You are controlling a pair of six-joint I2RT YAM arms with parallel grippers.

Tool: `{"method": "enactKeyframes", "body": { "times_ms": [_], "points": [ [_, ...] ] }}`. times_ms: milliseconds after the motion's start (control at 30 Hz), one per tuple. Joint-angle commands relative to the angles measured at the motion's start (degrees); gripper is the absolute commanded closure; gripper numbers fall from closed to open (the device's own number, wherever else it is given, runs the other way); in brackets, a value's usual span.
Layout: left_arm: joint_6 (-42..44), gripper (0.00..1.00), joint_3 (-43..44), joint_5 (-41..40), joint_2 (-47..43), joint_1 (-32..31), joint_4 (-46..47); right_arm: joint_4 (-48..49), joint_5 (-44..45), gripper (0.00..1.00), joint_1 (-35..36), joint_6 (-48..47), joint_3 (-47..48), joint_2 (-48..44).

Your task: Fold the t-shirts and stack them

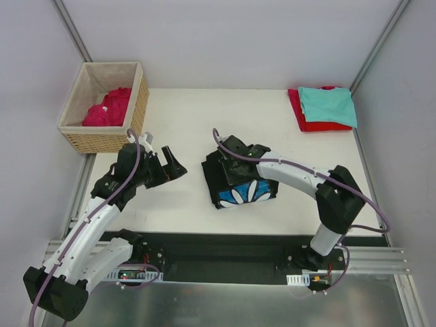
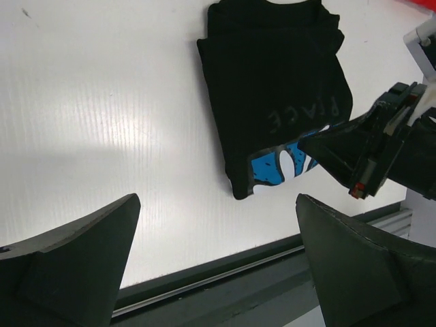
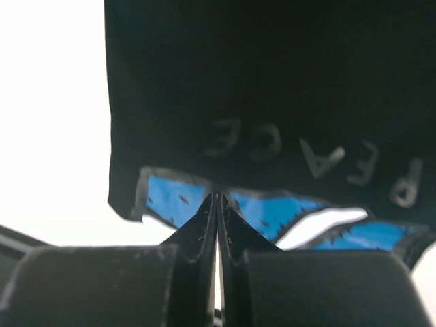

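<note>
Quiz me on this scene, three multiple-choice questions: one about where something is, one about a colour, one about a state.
1. Where is the pink shirt relative to the wicker basket? A beside it; B inside it; C behind it.
2. What colour is the shirt lying on the red shirt? A teal; B black; C yellow.
3. How do the left fingers stand? A shut; B gripping cloth; C wide open.
Answers: B, it lies within the basket's walls; A, the teal shirt covers most of the red one; C, a wide gap shows between them, with nothing held.
</note>
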Motion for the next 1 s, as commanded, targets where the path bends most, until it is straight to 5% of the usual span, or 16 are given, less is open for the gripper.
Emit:
{"method": "enactKeyframes", "body": {
  "times_ms": [0, 600, 967],
  "points": [
    [1.76, 0.01, -0.22, -1.1, -2.66, 0.79, -0.94, 3.55, 0.93, 0.99, -0.19, 1.87, 3.05, 3.96],
    [4.4, 0.01, -0.66, -0.66, -0.9, 4.48, -2.44, 9.62, -8.74, 0.99, 4.47, 4.6, 12.89, 25.49],
    [3.96, 0.01, -1.1, 0.75, 0.07, 5.53, -1.29, 9.09, -11.64, 0.99, 6.67, 4.86, 17.91, 26.83]
  ]
}}
